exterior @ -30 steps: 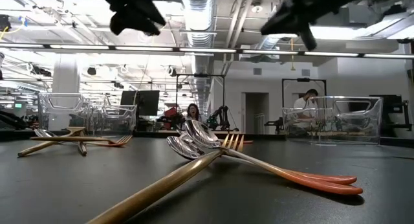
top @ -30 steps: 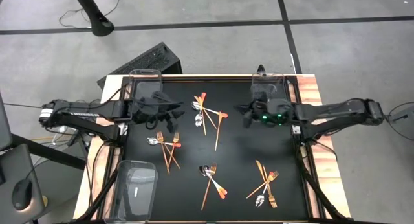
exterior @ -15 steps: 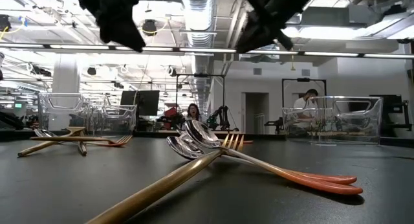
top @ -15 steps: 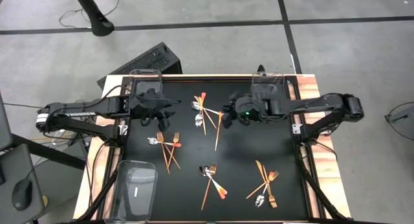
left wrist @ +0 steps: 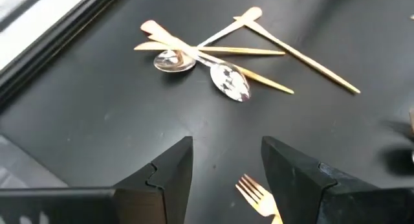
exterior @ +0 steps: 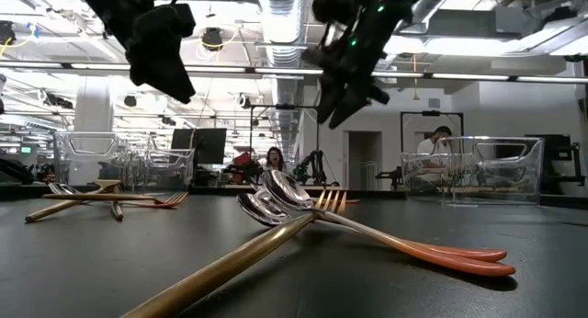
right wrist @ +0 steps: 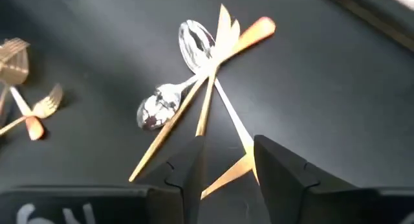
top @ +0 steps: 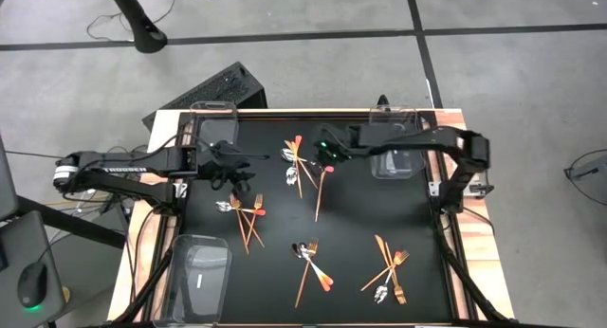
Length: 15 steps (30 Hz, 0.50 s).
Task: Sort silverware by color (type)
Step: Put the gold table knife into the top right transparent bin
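Black desk point(top: 351, 233) | silverware pile point(top: 303, 164) at 12 o'clock, handles fanned toward 6 | right tool point(top: 325, 149) open, empty, just at its 3 o'clock, nearer | left tool point(top: 234, 164) open, 9 o'clock side, farther

Glossy metal silverware point(top: 305, 165) – mirror-bright spoon bowls, coppery handles – on a matt black table point(top: 351, 233), beside clear plastic bins point(top: 200, 277).

Grey concrete floor point(top: 285, 63) with dark seam lines is showing all around the black-topped wooden table point(top: 455, 129). A black box point(top: 213, 86) is sitting on the floor by it. Long ceiling lights point(exterior: 285, 5) are glowing over a big open lab, where people point(exterior: 273, 158) are sitting at monitors point(exterior: 207, 141) way back.
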{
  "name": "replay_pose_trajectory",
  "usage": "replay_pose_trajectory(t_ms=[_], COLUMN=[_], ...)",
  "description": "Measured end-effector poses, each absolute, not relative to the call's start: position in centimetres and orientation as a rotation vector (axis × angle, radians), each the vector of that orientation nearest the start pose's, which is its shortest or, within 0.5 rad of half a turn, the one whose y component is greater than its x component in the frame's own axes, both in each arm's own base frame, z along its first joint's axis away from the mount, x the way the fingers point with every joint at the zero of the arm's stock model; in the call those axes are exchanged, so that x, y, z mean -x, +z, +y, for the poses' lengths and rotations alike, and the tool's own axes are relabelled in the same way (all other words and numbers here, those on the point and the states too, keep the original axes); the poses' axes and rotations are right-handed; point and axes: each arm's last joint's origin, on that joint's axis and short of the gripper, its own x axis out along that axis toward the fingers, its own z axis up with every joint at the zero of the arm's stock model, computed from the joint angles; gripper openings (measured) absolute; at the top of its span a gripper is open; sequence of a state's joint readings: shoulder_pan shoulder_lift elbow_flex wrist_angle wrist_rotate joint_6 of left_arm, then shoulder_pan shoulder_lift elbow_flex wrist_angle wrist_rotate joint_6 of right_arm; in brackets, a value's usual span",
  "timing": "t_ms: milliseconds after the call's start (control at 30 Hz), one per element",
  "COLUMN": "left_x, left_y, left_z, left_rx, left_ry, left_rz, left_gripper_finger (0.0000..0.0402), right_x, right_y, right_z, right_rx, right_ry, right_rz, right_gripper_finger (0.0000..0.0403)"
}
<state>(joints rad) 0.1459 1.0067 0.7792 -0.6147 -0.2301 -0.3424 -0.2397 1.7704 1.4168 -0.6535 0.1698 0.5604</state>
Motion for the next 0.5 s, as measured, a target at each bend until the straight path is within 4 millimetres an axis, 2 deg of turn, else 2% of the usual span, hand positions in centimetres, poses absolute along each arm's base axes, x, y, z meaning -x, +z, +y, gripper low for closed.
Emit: replay_pose_trajectory(t_ms=[100,267,500], left_x=[-19.3,-19.2,-19.2], left_y=[25.8,25.8,25.8], left_z=[3.5,3.5,3.6], left_rx=[0.329,0.358,0.307], left_ry=[0.515,0.545,0.562], left_rz=[0.761,0.755,0.757], left_gripper_finger=[0.0171,0.0171,0.0171], right_x=[-37.0,-38.4,-39.7], right_y=[23.8,21.5,18.1], right_z=[-9.4,-6.5,-3.3], right_rx=[-0.591,-0.652,-0.831], right_ry=[-0.673,-0.686,-0.827], right_rz=[0.995,1.084,1.106], right_gripper_finger=[0.0148,0.014,0.0137])
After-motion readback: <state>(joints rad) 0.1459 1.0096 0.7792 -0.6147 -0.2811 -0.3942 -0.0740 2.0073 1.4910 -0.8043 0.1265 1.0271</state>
